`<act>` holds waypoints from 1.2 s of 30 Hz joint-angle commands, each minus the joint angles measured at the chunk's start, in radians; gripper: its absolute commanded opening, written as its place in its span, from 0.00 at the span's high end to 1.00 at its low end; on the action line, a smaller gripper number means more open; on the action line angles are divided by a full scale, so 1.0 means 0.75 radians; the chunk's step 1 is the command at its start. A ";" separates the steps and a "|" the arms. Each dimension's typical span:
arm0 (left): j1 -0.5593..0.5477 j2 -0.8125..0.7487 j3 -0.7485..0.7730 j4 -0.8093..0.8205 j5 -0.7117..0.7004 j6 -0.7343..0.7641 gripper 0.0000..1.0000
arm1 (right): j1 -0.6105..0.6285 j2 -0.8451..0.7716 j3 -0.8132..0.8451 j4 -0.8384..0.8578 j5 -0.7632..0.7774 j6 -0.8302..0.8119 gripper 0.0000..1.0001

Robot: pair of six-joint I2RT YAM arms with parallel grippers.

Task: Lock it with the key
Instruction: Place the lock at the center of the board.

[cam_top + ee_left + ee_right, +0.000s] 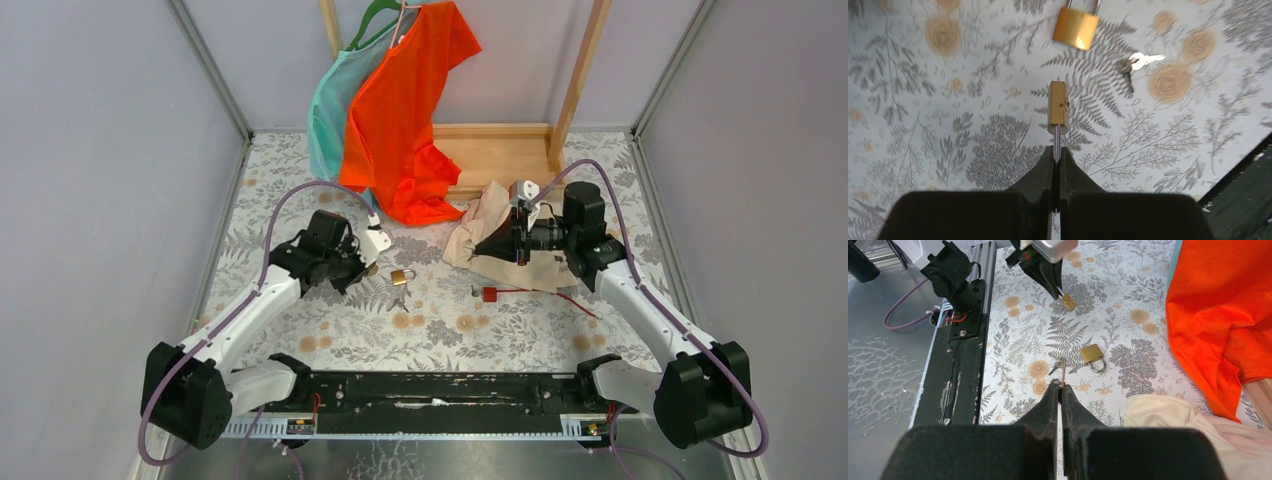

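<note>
Padlock (1058, 106) gripped by left fingers (1045, 172), key (1062, 374) pinched by right fingers (1048, 405), above floral table (520, 330), grey walls (100, 150).

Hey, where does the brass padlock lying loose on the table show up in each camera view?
Top external: the loose padlock is left of centre, just right of the left claw.
Left wrist: at the top edge, right of centre, beyond the held padlock.
Right wrist: mid-frame, shackle toward the camera.
Shared landmark: the loose keys beside it.
</note>
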 commanded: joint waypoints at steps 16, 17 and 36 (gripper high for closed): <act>0.044 0.260 -0.207 0.463 -0.466 0.036 0.91 | 0.021 0.031 -0.002 0.052 0.017 0.001 1.00; 0.037 0.266 -0.219 0.468 -0.460 0.036 0.88 | 0.022 0.032 -0.003 0.051 0.019 -0.001 1.00; -0.024 0.214 -0.338 0.487 -0.485 -0.009 0.52 | 0.034 0.073 -0.002 0.040 0.027 -0.010 1.00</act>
